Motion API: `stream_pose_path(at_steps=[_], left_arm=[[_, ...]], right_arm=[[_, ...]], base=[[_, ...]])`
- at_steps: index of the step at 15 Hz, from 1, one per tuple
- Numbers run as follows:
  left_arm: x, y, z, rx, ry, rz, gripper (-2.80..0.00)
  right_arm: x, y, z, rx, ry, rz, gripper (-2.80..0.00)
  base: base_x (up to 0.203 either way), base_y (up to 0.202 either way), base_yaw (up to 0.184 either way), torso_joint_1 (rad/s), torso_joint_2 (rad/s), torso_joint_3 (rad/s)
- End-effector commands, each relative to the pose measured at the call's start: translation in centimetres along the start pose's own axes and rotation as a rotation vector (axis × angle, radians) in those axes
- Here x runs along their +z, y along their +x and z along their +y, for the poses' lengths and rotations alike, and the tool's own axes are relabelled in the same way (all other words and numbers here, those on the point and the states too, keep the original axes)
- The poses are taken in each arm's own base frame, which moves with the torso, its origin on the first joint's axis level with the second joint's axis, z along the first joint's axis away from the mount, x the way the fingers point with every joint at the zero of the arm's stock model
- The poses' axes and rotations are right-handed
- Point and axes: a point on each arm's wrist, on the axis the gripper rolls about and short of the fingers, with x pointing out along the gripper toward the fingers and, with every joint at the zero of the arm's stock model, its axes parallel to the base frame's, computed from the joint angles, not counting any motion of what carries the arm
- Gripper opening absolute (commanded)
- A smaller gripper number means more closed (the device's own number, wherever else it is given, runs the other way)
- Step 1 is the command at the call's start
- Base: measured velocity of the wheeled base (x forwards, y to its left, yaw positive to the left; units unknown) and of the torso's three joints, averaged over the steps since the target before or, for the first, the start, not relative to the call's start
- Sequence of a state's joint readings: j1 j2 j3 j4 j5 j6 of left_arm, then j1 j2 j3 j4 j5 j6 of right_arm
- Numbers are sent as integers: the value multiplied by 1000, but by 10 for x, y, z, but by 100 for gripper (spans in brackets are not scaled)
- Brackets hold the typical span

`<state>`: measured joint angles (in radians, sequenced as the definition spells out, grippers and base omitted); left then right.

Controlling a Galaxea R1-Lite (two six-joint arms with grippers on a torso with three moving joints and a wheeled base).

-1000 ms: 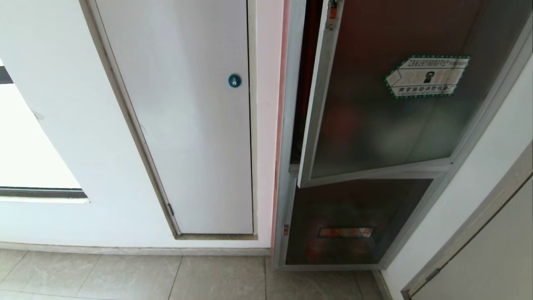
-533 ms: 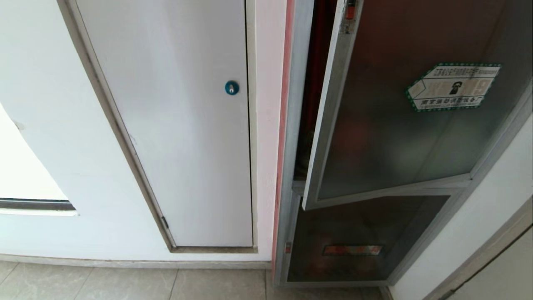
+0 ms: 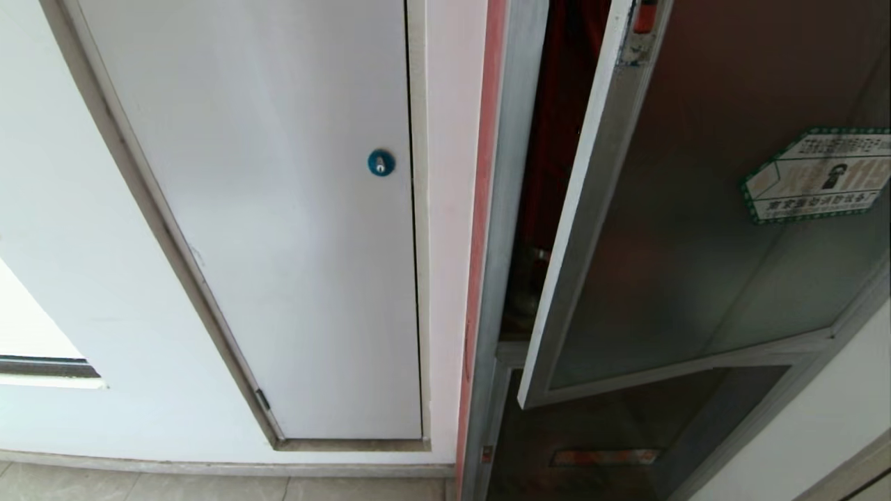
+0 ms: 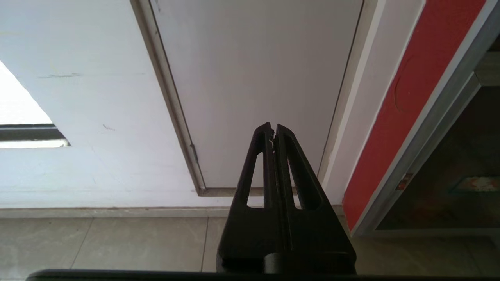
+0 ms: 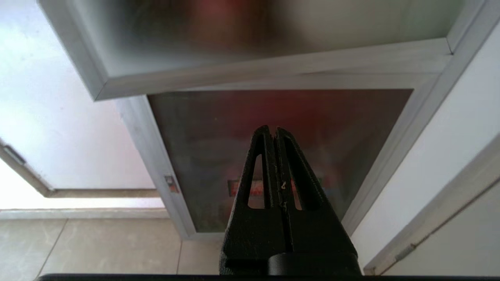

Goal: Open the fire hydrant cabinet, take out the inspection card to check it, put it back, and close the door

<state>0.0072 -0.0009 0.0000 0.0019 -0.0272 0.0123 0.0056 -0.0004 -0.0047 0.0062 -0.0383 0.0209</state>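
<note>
Head view is showing the door (image 3: 696, 229) standing ajar, its free edge swung out from the cabinet (image 3: 518, 209) frame and leaving a narrow gap with red interior showing behind it. A red latch (image 3: 644, 17) is sitting at the top of that free edge, and a green-bordered sticker (image 3: 818, 174) is lying on the door's dark glass, far from the latch side. Below the door, a smaller dark panel (image 3: 605, 445) with a red label is staying flush in the frame. Beside the cabinet, on the side away from the door's hinge, a white door (image 3: 278, 209) with a blue lock (image 3: 381, 162) is sitting closed. The card is not showing in any view.

The left gripper (image 4: 273, 130) is pointing at the bottom of the white door, fingers pressed together and holding nothing. The right gripper (image 5: 272, 132) is pointing at the smaller panel just under the door's bottom rail, fingers likewise pressed together and empty.
</note>
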Motion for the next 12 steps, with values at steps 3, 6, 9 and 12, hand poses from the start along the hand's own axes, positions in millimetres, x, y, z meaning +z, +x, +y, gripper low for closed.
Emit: stream_pose_path(at_steps=[3, 6, 9, 12], left_arm=[[0, 0, 0, 0, 0, 0, -280], [0, 0, 0, 0, 0, 0, -280], [0, 0, 0, 0, 0, 0, -280], [0, 0, 0, 0, 0, 0, -280]], right_arm=[[0, 0, 0, 0, 0, 2, -280], [0, 0, 0, 1, 0, 2, -280], [0, 0, 0, 0, 13, 2, -280], [0, 0, 0, 0, 14, 2, -280]], base=[[197, 0, 0, 3, 4, 0], [196, 0, 0, 2, 2, 2], [85, 0, 0, 7, 6, -1], [0, 0, 0, 0, 0, 0]])
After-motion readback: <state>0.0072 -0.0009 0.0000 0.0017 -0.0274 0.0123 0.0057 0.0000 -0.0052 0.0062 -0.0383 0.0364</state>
